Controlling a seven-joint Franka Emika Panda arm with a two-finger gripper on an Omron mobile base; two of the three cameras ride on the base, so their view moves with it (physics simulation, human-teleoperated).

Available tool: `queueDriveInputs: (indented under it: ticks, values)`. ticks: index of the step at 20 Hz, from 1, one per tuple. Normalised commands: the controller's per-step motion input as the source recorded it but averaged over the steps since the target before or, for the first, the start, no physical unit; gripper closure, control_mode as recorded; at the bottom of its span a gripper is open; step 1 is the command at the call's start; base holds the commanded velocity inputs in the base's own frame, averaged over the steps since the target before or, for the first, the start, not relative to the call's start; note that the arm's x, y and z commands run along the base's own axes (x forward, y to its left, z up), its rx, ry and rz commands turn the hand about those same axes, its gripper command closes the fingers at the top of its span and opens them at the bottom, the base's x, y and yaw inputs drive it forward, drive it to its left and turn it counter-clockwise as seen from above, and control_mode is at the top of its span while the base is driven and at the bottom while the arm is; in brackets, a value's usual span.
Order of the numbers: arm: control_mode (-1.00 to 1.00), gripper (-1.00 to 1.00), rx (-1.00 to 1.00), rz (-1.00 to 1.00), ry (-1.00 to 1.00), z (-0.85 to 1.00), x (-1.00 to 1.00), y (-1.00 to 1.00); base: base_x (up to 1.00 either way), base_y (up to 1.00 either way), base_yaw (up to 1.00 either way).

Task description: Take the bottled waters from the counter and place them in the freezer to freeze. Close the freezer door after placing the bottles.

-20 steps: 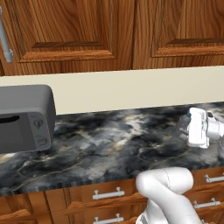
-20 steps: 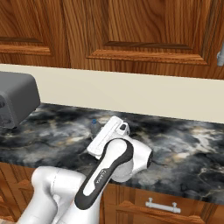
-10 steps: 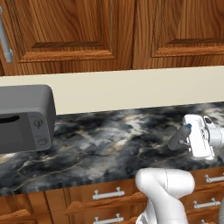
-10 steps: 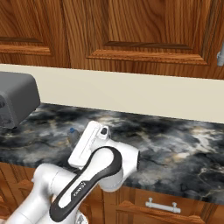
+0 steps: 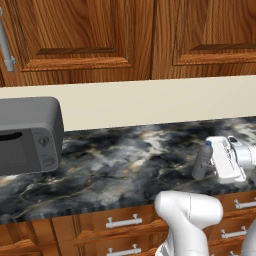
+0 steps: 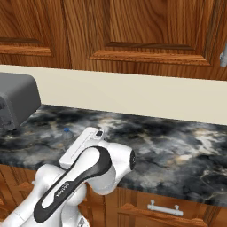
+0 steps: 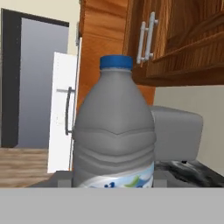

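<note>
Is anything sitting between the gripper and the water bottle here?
No. Nothing visible separates them: the bottle is held in the gripper, close up in the hand view, lifted off the counter.

bottle (image 5: 202,161) held in gripper above counter (image 5: 125,160), toaster (image 5: 27,135) well off at its 9 o'clock, cabinets (image 5: 125,40) above.

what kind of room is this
A home kitchen, rendered rather than real: a black marble counter over wooden drawers, wooden wall cabinets above, and a grey toaster at the left. A blue-capped water bottle is held in the end effector.
</note>
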Motion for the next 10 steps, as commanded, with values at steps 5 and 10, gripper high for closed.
queueDriveInputs:
  ticks: [5, 10]
  values:
    - [-1.00, 1.00, -0.07, -0.03, 0.02, 0.16, -0.27, 0.02, 0.00, 0.00, 0.00]
    - [-1.00, 1.00, 0.01, 0.00, -0.01, 0.13, -0.51, 0.01, 0.00, 0.00, 0.00]
